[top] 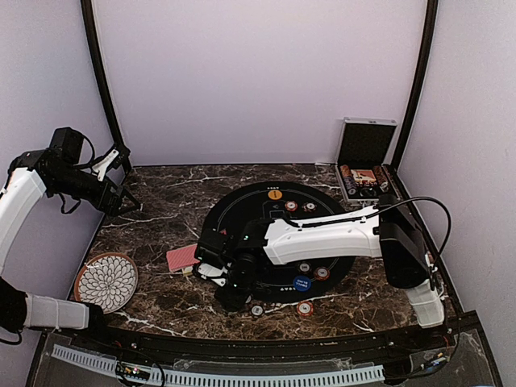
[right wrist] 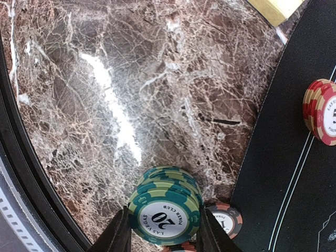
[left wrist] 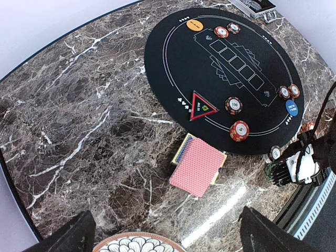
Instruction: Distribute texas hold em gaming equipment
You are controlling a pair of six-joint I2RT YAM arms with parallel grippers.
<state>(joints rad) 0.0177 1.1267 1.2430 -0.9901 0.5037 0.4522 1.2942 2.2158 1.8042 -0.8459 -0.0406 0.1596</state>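
My right gripper point(right wrist: 164, 233) is shut on a stack of green poker chips point(right wrist: 166, 206), held low over the marble just off the black mat's point(top: 278, 234) near-left edge. An orange-and-black chip point(right wrist: 226, 220) lies right beside the stack, and a red chip stack point(right wrist: 321, 111) sits on the mat. The red-backed playing cards point(top: 182, 257) point(left wrist: 198, 167) rest on a yellow box left of the mat. An orange button disc point(top: 275, 194), a blue one point(top: 301, 283) and several chips lie around the mat. My left gripper point(top: 121, 191) point(left wrist: 168, 242) hangs open, high at the far left, holding nothing.
The open chip case point(top: 367, 169) stands at the back right corner. A flower-patterned plate point(top: 106, 280) point(left wrist: 137, 244) sits at the near left. Two loose chips point(top: 304, 308) point(top: 257, 310) lie on the marble near the front rail. My right arm stretches across the mat's near half.
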